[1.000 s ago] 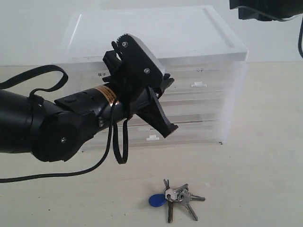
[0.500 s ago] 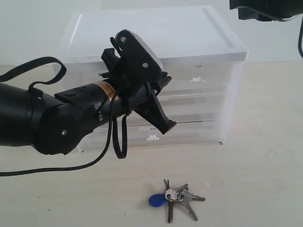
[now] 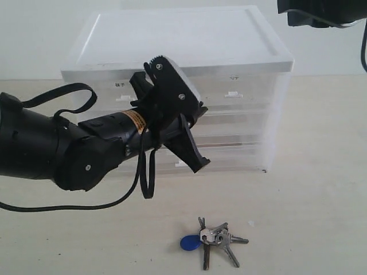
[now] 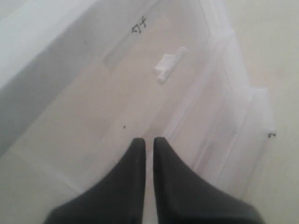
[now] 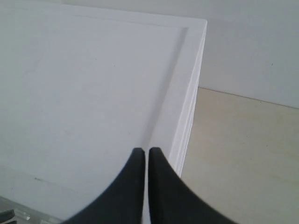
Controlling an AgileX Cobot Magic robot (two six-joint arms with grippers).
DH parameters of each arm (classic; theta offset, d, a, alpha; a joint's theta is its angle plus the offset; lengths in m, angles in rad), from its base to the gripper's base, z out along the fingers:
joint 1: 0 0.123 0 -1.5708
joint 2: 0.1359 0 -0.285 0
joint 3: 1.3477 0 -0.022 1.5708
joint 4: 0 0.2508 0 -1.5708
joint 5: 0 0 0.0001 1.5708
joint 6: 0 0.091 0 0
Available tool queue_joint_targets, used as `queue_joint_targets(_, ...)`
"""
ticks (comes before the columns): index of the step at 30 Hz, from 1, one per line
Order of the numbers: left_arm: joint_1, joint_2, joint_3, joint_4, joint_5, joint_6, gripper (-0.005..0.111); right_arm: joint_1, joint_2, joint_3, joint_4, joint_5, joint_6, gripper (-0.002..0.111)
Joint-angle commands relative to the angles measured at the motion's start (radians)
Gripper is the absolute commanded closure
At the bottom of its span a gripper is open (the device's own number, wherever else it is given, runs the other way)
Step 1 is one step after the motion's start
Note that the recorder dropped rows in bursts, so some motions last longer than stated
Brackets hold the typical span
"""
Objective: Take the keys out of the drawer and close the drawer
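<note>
Keys [image 3: 215,238] lie flat on the table [image 3: 309,217], nearest you in the exterior view, blue fob [image 3: 190,243] on the left of the bunch, blades fanned right & down. They're outside the drawer cabinet [image 3: 189,34], so the take-out half of the job reads as done, imo. Nothing grips or touches them.

Next back, the L gripper [image 3: 198,165] hangs above & behind the keys, well apart from them, angled down-right across the cabinet front. Its fingers [image 4: 133,163] are pinched to a thin slit w/ nothing btwn them. Prob reason: closed tips make one blunt pusher for a drawer front, and no grip is needed for that. You can't tell from either view whether the tips touch the plastic.

Behind the tips sits the drawer [image 3: 241,94], the top-right half-width one w/ the small white tab handle [image 4: 169,65] & a lightly marked label. Its front looks flush w/ its neighbours, so it reads as closed, or v. near it. The translucent plastic makes the last bit hard to judge.

Farthest back, the R gripper [image 5: 145,151] is parked high up to the right of the cabinet's white top, near one edge of it, fingers pressed together, empty. Likely up there so it's clear of the L arm's path. The keys don't show in its view; they're far in front of & below it.
</note>
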Motion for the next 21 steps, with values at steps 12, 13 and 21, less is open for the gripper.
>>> queue_joint_targets(12, 0.000, -0.342, 0.251, 0.127, 0.020, -0.198, 0.102, 0.002, -0.002, -0.006, -0.002, 0.034, -0.013, 0.108)
queue_joint_targets(13, 0.000, -0.347, 0.261, 0.127, 0.064, -0.198, 0.102, 0.002, -0.002, -0.006, -0.002, 0.034, -0.013, 0.108)
queue_joint_targets(21, 0.004, -0.145, 0.256, 0.221, 0.150, -0.198, 0.102, 0.011, -0.002, -0.006, -0.002, 0.047, -0.013, 0.108)
